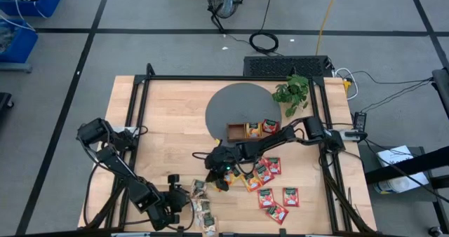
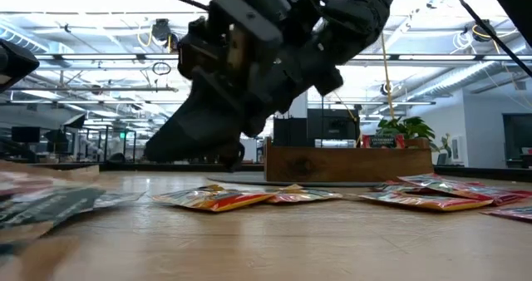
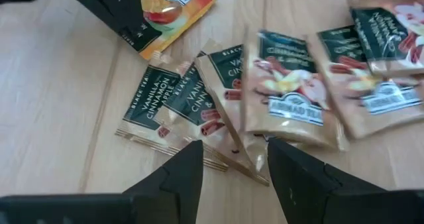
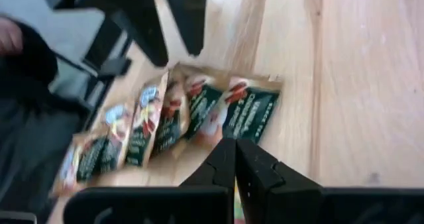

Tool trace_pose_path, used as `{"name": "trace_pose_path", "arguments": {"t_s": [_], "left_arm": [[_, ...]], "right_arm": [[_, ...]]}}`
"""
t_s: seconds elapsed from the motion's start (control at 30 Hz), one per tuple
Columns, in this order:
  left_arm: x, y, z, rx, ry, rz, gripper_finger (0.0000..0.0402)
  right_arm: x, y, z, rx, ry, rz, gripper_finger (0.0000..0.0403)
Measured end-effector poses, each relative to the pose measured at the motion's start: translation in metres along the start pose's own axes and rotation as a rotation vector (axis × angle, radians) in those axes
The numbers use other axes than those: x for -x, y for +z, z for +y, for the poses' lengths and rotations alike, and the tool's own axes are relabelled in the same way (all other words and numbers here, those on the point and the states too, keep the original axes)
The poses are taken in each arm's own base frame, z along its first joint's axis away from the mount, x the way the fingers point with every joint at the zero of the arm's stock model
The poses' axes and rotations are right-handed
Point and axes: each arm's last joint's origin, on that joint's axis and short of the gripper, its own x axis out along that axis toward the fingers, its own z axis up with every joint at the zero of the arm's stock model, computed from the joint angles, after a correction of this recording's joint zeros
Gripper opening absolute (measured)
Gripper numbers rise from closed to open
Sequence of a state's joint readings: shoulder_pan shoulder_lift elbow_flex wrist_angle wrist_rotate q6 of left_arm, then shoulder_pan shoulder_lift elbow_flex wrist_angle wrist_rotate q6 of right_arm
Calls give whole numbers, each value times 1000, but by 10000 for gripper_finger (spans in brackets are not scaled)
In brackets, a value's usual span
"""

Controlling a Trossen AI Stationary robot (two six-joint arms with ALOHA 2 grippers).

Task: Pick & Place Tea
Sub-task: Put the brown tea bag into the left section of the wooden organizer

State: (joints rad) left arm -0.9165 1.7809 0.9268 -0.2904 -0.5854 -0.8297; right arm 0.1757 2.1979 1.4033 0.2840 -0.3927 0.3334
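Jaws of right gripper (image 1: 223, 181) clenched together, low over the table (image 1: 168, 118) by orange sachets (image 1: 251, 181); left gripper (image 3: 233, 159) jaws released, astride beige sachets (image 3: 285, 91) at near edge; one orange and one red sachet (image 1: 270, 125) in wooden tray (image 1: 235, 131).

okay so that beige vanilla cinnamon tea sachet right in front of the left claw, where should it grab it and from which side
Grip the raised near edge of the beige sachet, coming straight down from above. It lies flat and thin on the table, overlapping its neighbours, so only an edge gives the fingers something to pinch. The left claw hangs open just over that edge. Expect it may drag a neighbouring sachet along.
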Motion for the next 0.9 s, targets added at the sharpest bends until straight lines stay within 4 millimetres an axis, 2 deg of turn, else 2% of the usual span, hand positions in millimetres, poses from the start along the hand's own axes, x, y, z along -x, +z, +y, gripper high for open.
{"name": "trace_pose_path", "arguments": {"t_s": [0.23, 0.4, 0.47, 0.6, 0.73, 0.8, 0.9], "left_arm": [[0, 0, 1, 19, 22, -12, 172], [14, 3, 7, 42, 56, -32, 172], [23, 7, 9, 58, 53, -51, 172], [33, 15, 11, 110, 21, -84, 172], [31, 18, 11, 177, 6, -97, 172], [29, 21, 10, 216, -37, -76, 172], [28, 24, 6, 259, -125, -32, 172]], "right_arm": [[28, 2, 20, 158, -100, 91, 0], [58, 8, 54, 313, -85, 32, 0], [66, 3, 67, 357, -84, 17, 0], [62, -20, 82, 408, -50, -34, 0], [52, -40, 87, 494, -4, -137, 0], [47, -50, 83, 449, -13, -157, 0], [40, -55, 74, 344, 4, -184, 5]]}}
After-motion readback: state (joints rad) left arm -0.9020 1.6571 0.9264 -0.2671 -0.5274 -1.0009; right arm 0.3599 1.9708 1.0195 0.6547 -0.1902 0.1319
